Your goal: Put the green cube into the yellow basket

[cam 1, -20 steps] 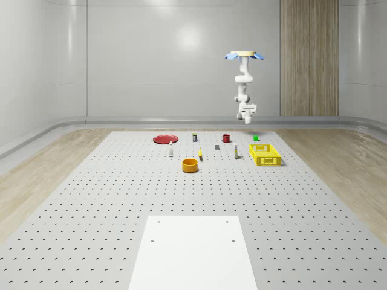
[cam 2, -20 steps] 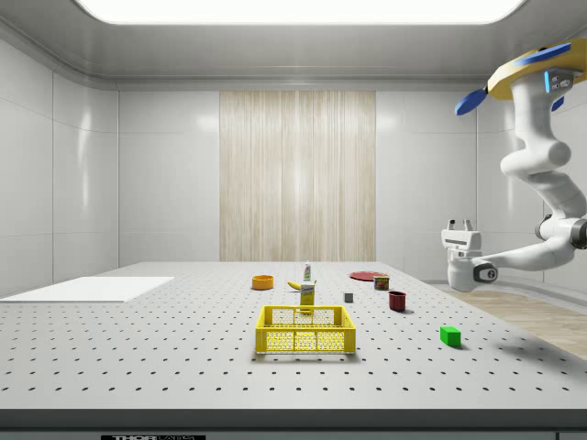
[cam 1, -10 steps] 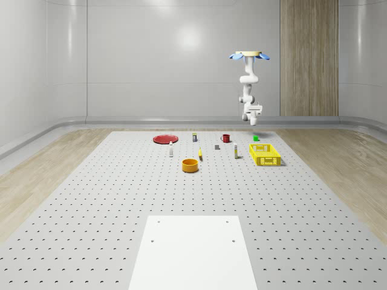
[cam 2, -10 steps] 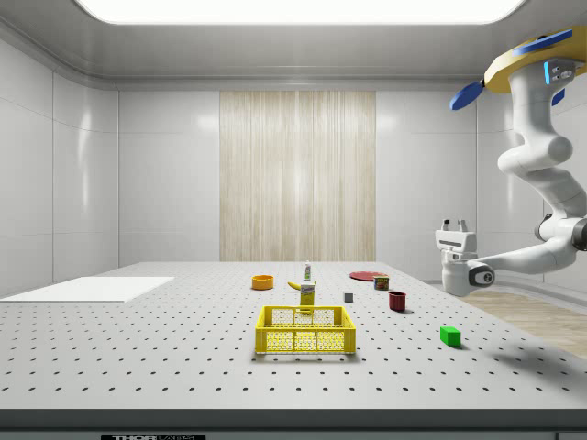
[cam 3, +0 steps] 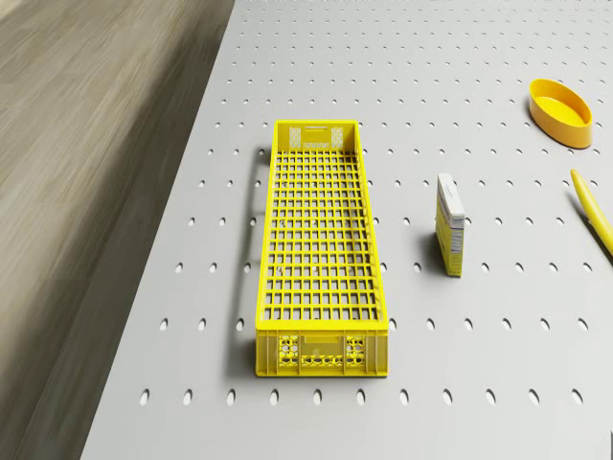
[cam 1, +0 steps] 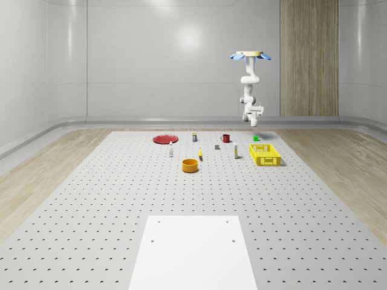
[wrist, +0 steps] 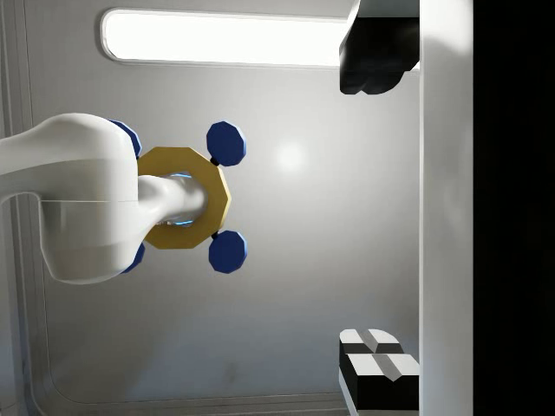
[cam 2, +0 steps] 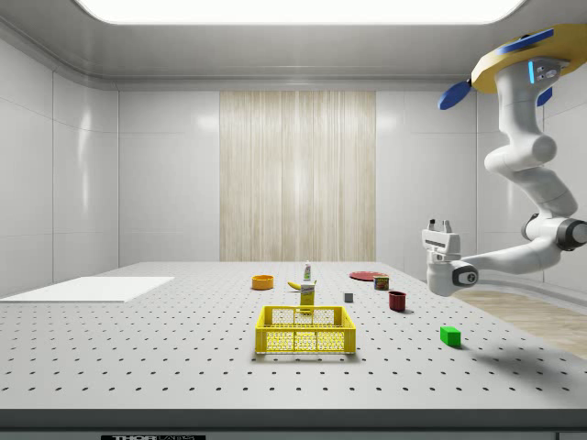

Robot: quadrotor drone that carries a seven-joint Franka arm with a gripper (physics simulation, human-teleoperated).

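Note:
The green cube point(cam 1: 256, 138) point(cam 2: 449, 335) lies on the perforated table just beyond the far end of the yellow basket point(cam 1: 265, 154) point(cam 2: 305, 331) point(cam 3: 321, 251), which holds nothing. The drone point(cam 1: 250, 56) point(cam 2: 514, 60) hovers high over that far part of the table. Its arm hangs down and bends so that the gripper point(cam 2: 441, 223) point(cam 1: 254, 115) points up, well above the cube. In the wrist view the gripper point(wrist: 381, 208) faces the ceiling and the drone point(wrist: 178, 198). Its fingers point(wrist: 377, 368) stand wide apart, open and holding nothing.
A small box point(cam 3: 450, 237), a banana point(cam 3: 594, 206) and an orange bowl point(cam 1: 190, 165) point(cam 3: 560, 112) lie beside the basket. A red mug point(cam 1: 225, 138), a red plate point(cam 1: 164, 139) and small containers stand farther along the table. A white sheet point(cam 1: 193, 251) lies at the near end.
The drone and arm have drifted toward the side view's left, bringing the gripper over the green cube. The gripper stays open and pointing up. Cube and basket have not moved.

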